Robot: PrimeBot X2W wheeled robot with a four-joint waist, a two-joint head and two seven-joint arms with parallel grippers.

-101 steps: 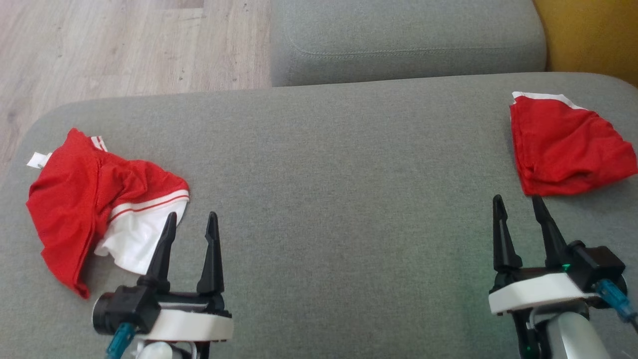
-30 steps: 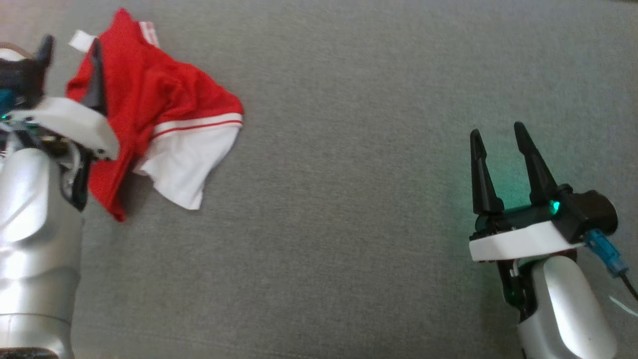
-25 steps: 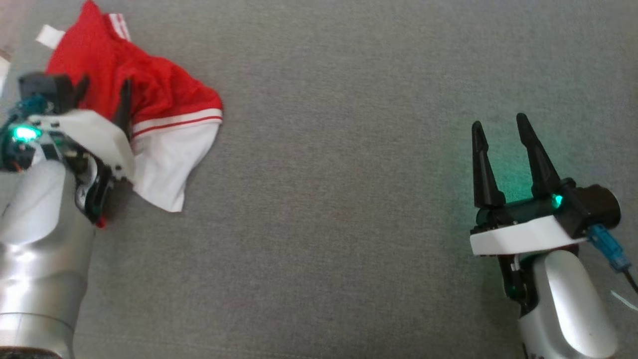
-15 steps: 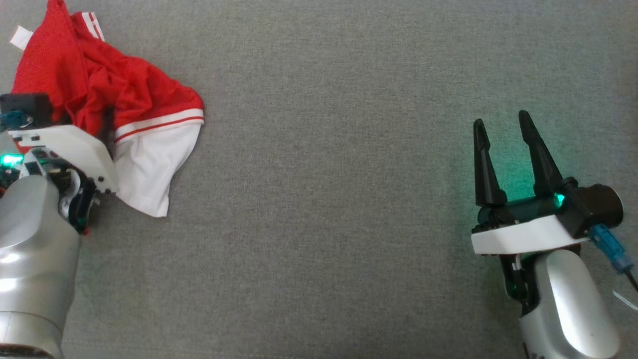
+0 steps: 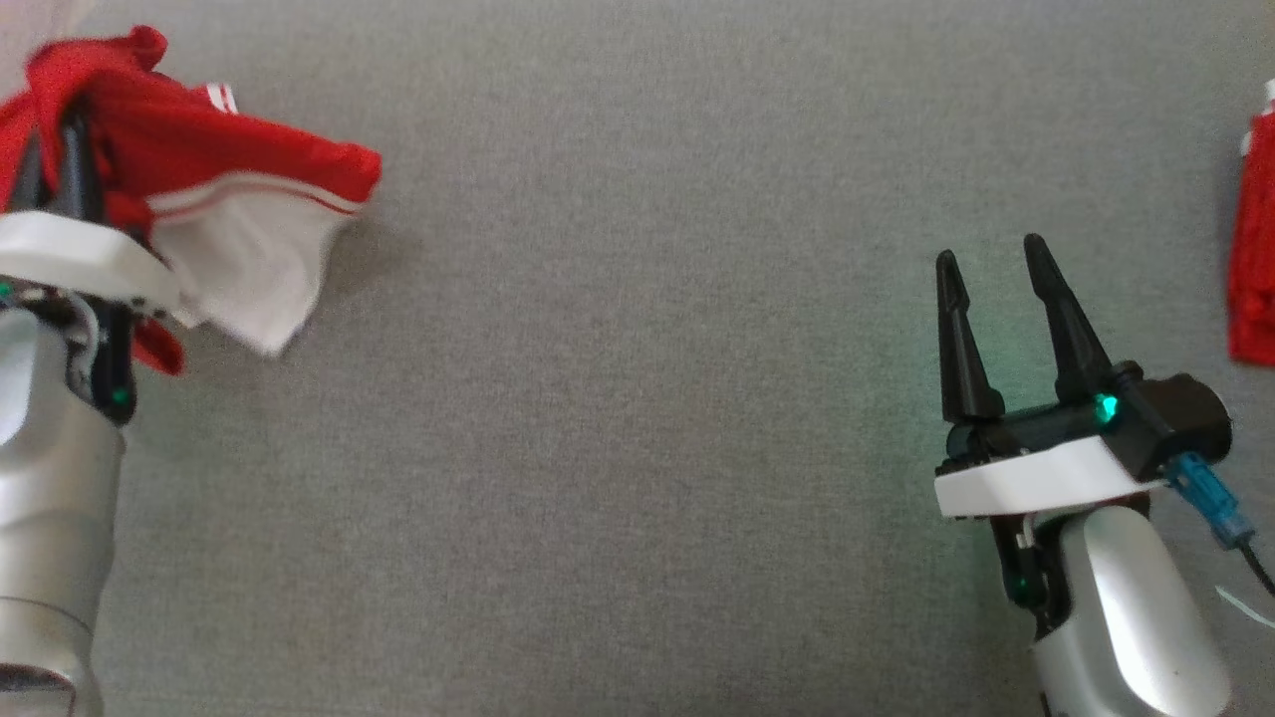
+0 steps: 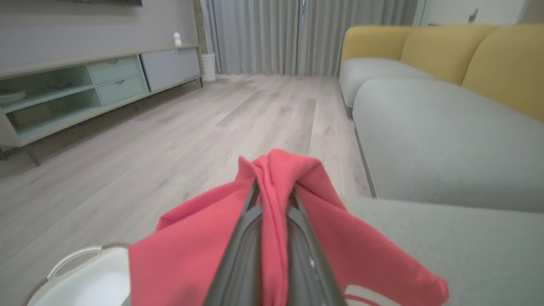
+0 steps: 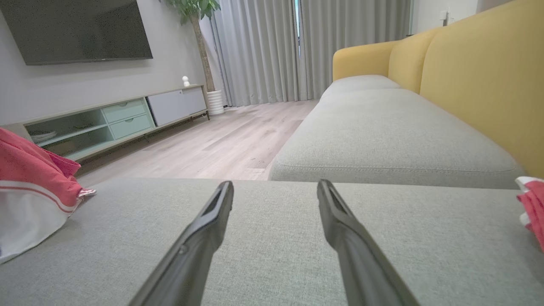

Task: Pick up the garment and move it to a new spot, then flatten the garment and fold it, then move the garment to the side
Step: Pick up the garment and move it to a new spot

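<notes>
The garment point(image 5: 229, 189) is red with a white, red-striped panel and hangs lifted off the grey cushion point(image 5: 637, 418) at the upper left of the head view. My left gripper point(image 5: 55, 149) is shut on a bunched fold of the garment point(image 6: 276, 204), with red cloth draped over both fingers in the left wrist view. At the lower right my right gripper point(image 5: 991, 259) stands open, nothing between its fingers point(image 7: 335, 212). The right wrist view shows the garment point(image 7: 29, 191) at its far left.
A second red cloth point(image 5: 1253, 269) lies at the cushion's right edge, also the red cloth point(image 7: 533, 204) in the right wrist view. A white basket point(image 6: 76, 280) sits on the wooden floor point(image 6: 170, 140) beside the sofa's left end. Yellow backrests point(image 7: 480, 76) rise on the right.
My left gripper came down onto the garment, closed on it and lifted it, so the cloth now hangs bunched. The head camera has shifted. The right gripper stayed open.
</notes>
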